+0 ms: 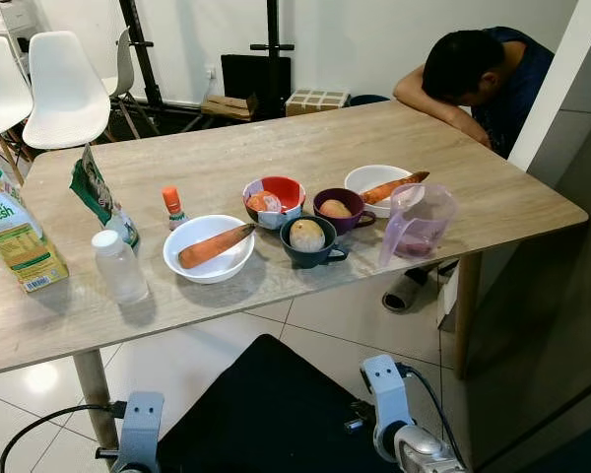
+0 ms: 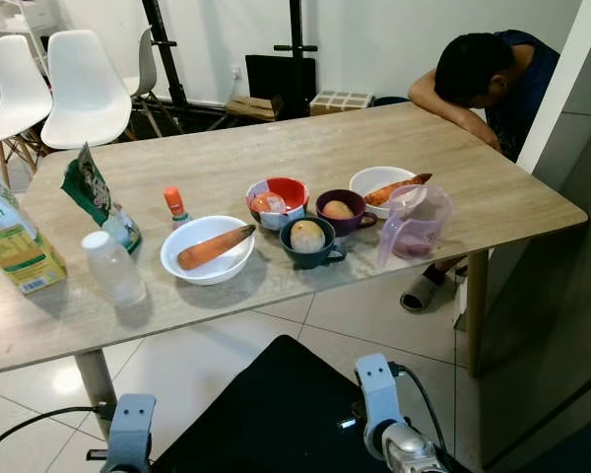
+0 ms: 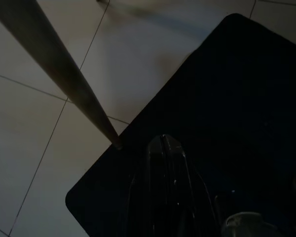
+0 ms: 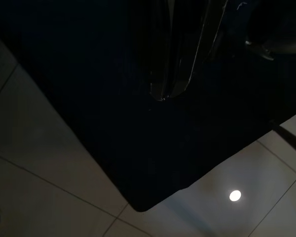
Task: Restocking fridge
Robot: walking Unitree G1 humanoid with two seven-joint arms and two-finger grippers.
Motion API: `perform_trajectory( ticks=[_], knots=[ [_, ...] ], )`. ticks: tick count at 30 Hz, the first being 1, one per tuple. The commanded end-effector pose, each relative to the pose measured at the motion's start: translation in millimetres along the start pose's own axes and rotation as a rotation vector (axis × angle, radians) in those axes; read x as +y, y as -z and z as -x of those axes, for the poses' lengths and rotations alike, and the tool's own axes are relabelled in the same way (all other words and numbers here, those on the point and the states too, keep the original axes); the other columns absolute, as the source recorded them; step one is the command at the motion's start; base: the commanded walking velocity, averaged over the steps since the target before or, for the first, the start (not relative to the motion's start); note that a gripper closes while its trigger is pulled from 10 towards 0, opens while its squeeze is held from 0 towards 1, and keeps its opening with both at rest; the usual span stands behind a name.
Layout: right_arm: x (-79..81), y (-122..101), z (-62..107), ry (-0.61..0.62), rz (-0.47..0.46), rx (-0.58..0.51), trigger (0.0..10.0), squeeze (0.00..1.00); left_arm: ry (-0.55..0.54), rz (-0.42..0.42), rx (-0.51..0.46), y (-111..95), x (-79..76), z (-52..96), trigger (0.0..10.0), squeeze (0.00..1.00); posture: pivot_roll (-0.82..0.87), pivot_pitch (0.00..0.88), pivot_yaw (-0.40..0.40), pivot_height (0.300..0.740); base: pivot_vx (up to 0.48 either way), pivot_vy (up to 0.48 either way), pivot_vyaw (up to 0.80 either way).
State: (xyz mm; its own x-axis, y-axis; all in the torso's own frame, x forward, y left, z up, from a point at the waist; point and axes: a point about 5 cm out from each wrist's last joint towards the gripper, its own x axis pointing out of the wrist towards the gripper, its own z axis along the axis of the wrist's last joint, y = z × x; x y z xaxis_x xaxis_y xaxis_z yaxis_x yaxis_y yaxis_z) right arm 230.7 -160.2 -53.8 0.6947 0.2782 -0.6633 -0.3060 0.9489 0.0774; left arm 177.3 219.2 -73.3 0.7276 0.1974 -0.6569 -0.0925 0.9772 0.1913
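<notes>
Both arms hang idle below table (image 1: 305,148) edge. Left gripper (image 3: 163,148) fingers together; right gripper (image 4: 163,94) likewise. Carrot bowl (image 1: 209,248) at 12 o'clock, juice carton (image 1: 15,236) at 10, staged for restocking, untouched.

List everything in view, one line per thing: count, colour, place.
table: 1, light wood, ahead
juice carton: 1, green and white, table's left end
snack bag: 1, green, beside the carton
plastic bottle: 1, clear, white cap, near edge
small bottle: 1, orange cap, behind the near bowl
bowls: 3, two white each holding a carrot, one red and white
cups: 2, dark teal and purple, middle
jug: 1, clear purple, right
chairs: white, far left
person: 1, slumped over far right corner
left gripper: black, hanging idle
right gripper: black, hanging idle
</notes>
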Motion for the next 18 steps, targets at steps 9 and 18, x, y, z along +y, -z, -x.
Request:
perform_trajectory(
  ticks=[9, 18],
  knots=[
    [1.7, 3.9, 0.3, 0.003, -0.011, 0.015, 10.0, 0.00, 0.009, -0.025, 0.022, 3.6, -1.3, 0.8, 10.0, 0.00, -0.16, 0.000, 0.042, 0.740, 0.000, 0.000, 0.00],
    [6.3, -3.2, -3.3, -0.011, -0.020, -0.002, 10.0, 0.00, -0.002, -0.050, 0.014, -1.2, 5.0, -1.5, 10.0, 0.00, -0.09, 0.000, 0.027, 0.740, 0.000, 0.000, 0.00]
  ],
)
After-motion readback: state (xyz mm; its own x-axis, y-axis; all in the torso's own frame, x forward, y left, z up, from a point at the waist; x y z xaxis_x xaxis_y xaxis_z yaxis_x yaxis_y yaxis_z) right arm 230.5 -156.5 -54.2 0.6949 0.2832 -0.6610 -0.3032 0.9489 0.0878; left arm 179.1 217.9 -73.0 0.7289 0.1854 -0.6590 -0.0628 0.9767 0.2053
